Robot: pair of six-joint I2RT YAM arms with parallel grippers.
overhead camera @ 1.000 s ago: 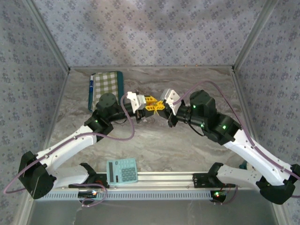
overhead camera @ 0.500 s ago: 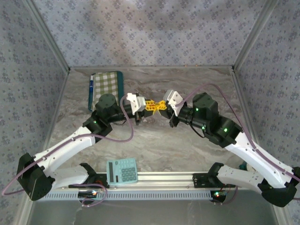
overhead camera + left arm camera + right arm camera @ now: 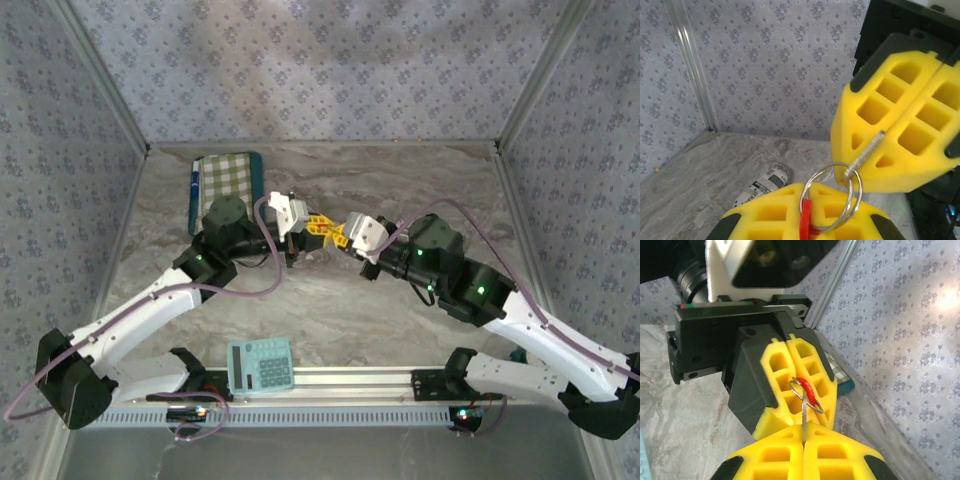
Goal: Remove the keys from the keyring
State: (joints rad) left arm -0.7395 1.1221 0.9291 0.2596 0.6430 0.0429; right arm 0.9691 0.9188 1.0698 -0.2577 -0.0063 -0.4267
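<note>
"Where is the red key (image 3: pixel 805 222)?"
"Clamped in the left pincer (image 3: pixel 807 192), which is closed tight on it. The ring (image 3: pixel 856 196) sticks out above the table (image 3: pixel 330 310)."
"And the right pincer (image 3: pixel 860 160)?"
"Closed on a metal shank (image 3: pixel 866 152) hooked through that ring."

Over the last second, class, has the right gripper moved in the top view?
Yes. The right gripper has shifted down the view, closer to the calculator.
</note>
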